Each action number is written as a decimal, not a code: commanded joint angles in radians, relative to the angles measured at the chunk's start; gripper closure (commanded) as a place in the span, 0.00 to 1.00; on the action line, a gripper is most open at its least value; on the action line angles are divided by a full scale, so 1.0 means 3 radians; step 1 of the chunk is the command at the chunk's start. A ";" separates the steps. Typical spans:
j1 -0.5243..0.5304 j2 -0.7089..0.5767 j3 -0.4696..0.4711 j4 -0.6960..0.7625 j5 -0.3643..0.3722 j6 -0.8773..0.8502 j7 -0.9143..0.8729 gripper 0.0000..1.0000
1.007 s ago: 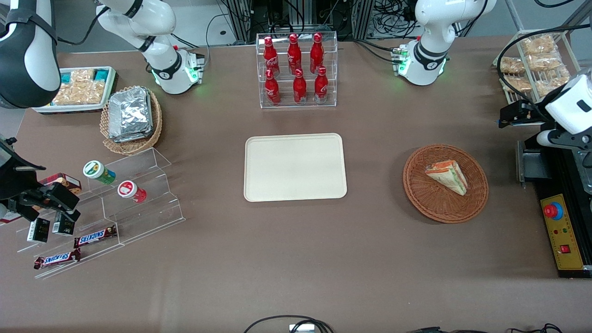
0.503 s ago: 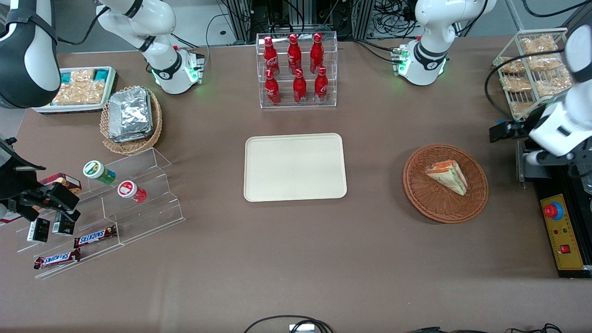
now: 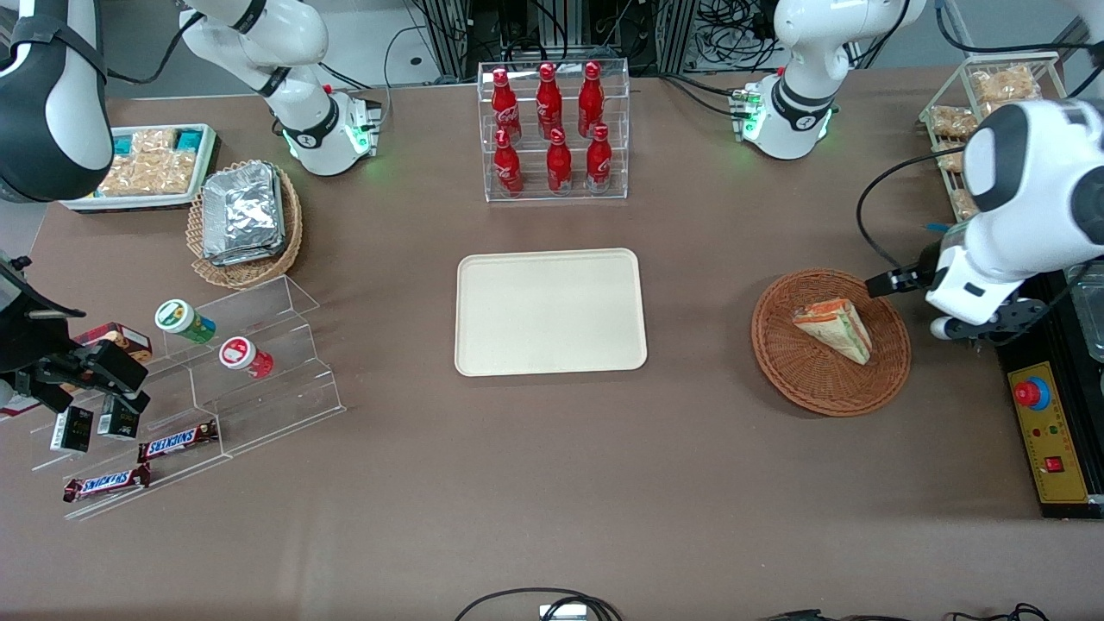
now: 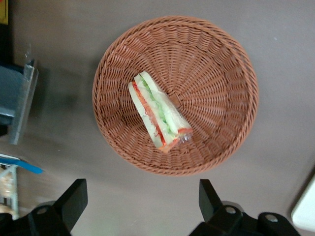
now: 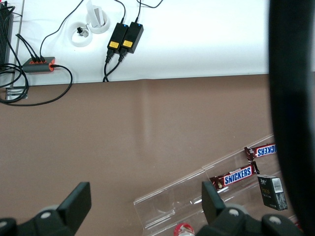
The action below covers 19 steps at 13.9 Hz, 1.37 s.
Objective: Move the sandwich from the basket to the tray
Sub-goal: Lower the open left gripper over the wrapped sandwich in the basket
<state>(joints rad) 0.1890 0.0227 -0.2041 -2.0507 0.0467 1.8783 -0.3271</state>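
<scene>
sandwich [image 4: 158, 112]: lay in basket [image 4: 224, 73], untouched
pincer [image 4: 140, 199]: fingers apart, empty, above basket's edge
handling: likely light, soft, slippery wrap; grip across bread faces gently
tray [image 3: 550, 311]: bare

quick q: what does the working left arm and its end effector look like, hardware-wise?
Left arm: glossy white rounded shell with a dark grey joint cap and a black cable looping off it. Its base glows green. The end effector, above the table beside the basket holding the sandwich, has two matte black, wedge-shaped fingers, spread open.
</scene>
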 commanded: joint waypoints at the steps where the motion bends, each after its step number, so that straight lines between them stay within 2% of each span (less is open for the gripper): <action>1: -0.0032 -0.0178 0.0016 -0.0388 0.0033 0.0350 -0.0457 0.00; 8: -0.0083 -0.0025 0.0010 -0.0629 0.0038 0.0989 -0.1756 0.00; 11: -0.0088 0.0042 0.0010 -0.0783 0.0039 0.1296 -0.2002 0.00; 19: -0.0088 0.0318 0.0016 -0.0819 0.0064 0.1485 -0.2535 0.00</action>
<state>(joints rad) 0.1731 0.1042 -0.2059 -2.2914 0.0469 2.2943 -1.0386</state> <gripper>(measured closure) 0.000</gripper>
